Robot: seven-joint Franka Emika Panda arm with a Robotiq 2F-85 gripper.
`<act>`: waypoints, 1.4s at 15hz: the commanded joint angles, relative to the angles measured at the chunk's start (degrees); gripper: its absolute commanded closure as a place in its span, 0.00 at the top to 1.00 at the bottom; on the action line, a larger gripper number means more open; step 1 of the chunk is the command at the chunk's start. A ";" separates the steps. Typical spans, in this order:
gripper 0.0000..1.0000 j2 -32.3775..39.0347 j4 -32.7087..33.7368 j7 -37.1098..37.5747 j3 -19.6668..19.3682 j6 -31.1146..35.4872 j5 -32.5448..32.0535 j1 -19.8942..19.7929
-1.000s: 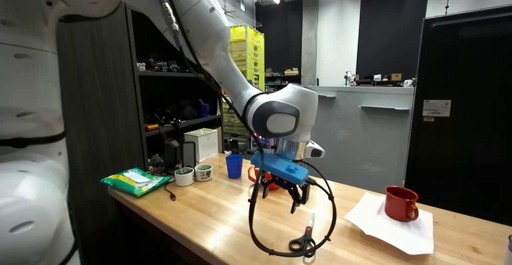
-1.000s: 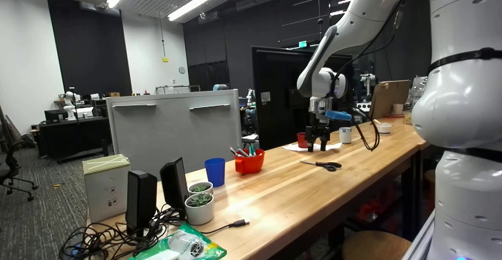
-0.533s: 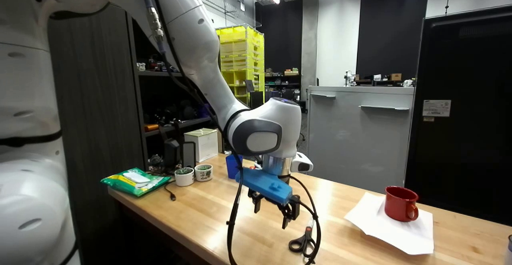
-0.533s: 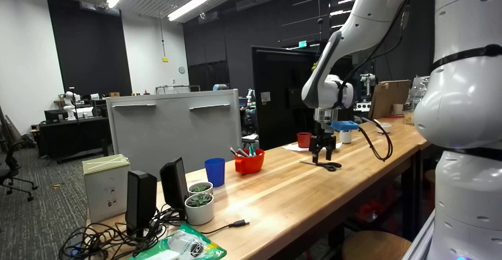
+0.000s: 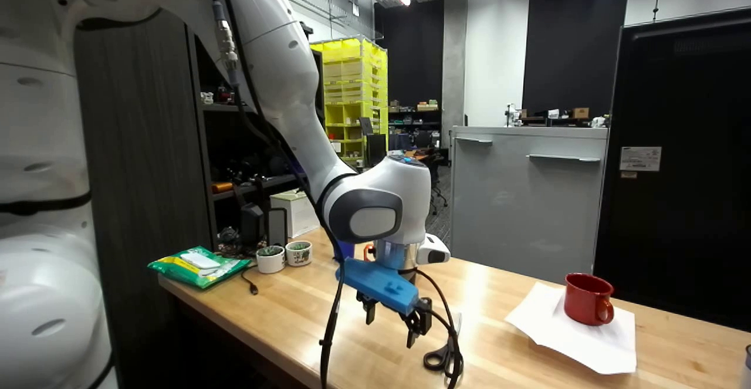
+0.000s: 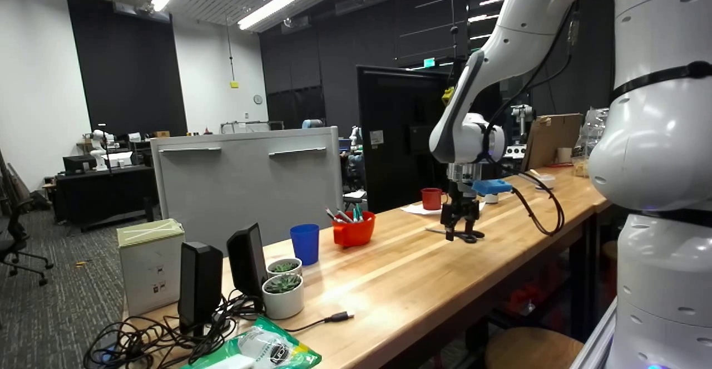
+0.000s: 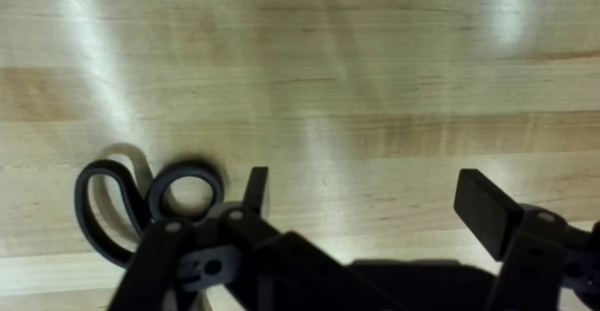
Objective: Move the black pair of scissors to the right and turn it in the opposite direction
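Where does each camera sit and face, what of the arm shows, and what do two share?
Exterior view: beside the arm, facing across the table toward the gray partition; arm at picture left, gripper open.
Exterior view: near the speakers, facing obliquely along the table; arm and gripper at picture right.
Wrist view: at the gripper, facing down at the table and part of the scissors; both fingers spread.
Both exterior views share scissors, red mug and speakers.

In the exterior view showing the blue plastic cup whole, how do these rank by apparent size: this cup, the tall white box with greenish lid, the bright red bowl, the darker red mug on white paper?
Largest: white box
Middle, not ranked: blue cup and red bowl (cup taller, bowl wider)
Smallest: red mug
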 commanded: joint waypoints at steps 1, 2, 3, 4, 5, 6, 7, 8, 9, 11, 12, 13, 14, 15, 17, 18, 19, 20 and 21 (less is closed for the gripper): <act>1.00 0.47 -0.57 0.71 -0.43 1.32 0.76 0.86; 1.00 0.81 -0.50 0.71 -0.37 1.39 0.90 0.83; 1.00 1.12 -0.44 0.69 -0.33 1.48 0.96 0.78; 1.00 1.54 -0.34 0.72 -0.26 1.64 1.01 0.73; 1.00 1.84 -0.30 0.72 -0.21 1.82 1.10 0.66; 1.00 2.26 -0.15 0.69 -0.14 2.07 1.29 0.58; 1.00 2.67 0.01 0.63 -0.07 2.32 1.52 0.46; 1.00 3.09 0.23 0.70 -0.06 2.53 1.50 0.32; 1.00 3.43 0.47 0.69 -0.04 2.44 1.50 0.16; 1.00 3.95 0.89 0.63 0.04 2.29 1.62 -0.12; 1.00 4.15 1.08 0.49 0.09 2.07 1.81 -0.27; 1.00 4.45 1.22 0.44 0.13 2.14 1.90 -0.39; 1.00 4.74 1.41 0.41 0.13 2.12 1.92 -0.55; 1.00 4.94 1.52 0.36 0.17 2.07 2.00 -0.74; 1.00 5.51 1.92 0.04 0.27 1.95 2.49 -1.22; 1.00 5.62 2.10 0.02 0.26 1.77 2.60 -1.45; 1.00 5.95 2.36 -0.11 0.31 1.73 3.04 -1.68; 1.00 6.12 2.56 -0.14 0.32 1.66 3.32 -1.89; 1.00 6.35 2.80 -0.16 0.32 1.67 3.45 -2.10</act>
